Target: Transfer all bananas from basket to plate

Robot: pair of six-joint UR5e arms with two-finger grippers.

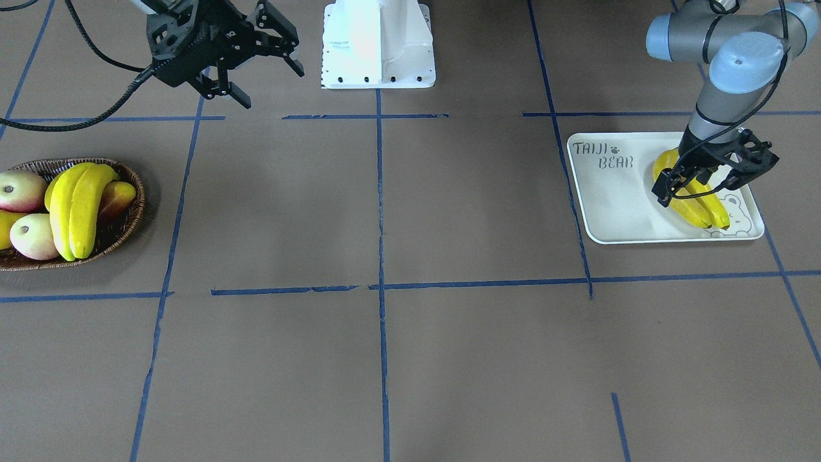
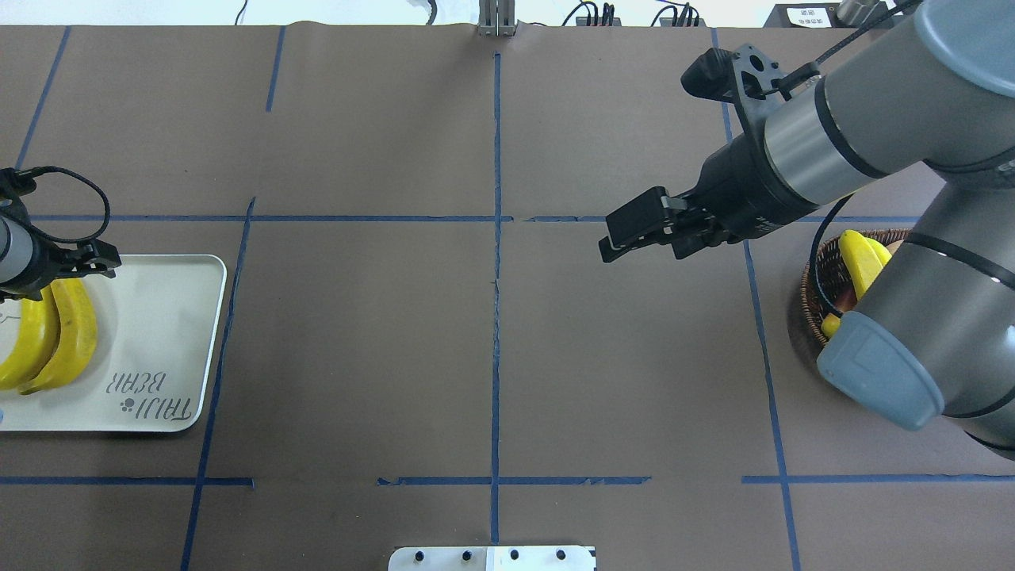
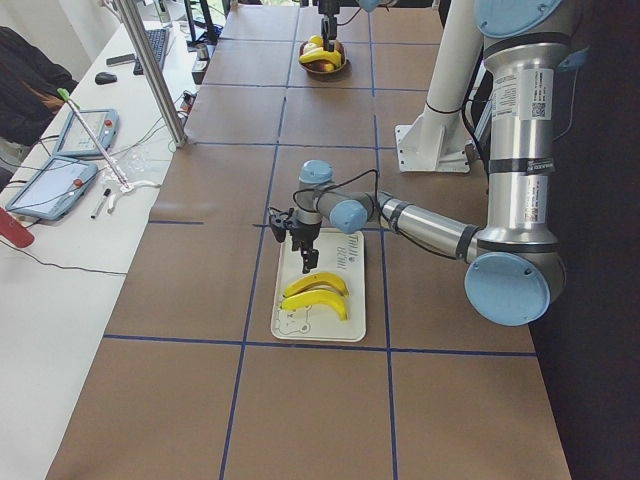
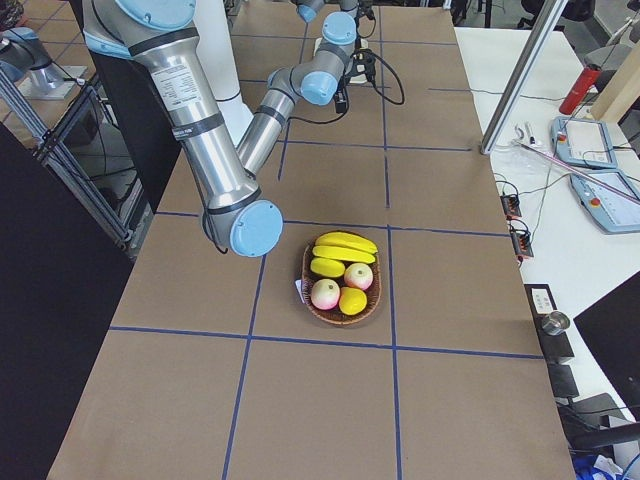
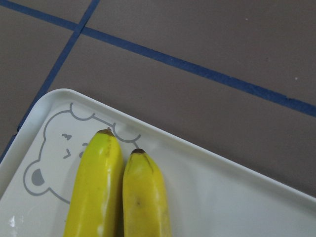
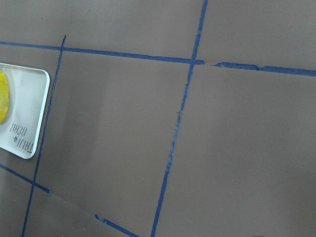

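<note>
Two yellow bananas lie side by side on the cream "TAIJI BEAR" plate, also seen in the overhead view and the left wrist view. My left gripper hangs just over their stem ends, jaws open astride them, holding nothing. Two more bananas lie in the brown wicker basket at the table's other end, partly hidden by my right arm in the overhead view. My right gripper is open and empty, raised above the table between basket and centre.
The basket also holds pink-red round fruits and a yellow fruit. The white robot base stands at the table's robot-side edge. Blue tape lines cross the brown table. An operator's desk with tablets is beyond the far edge.
</note>
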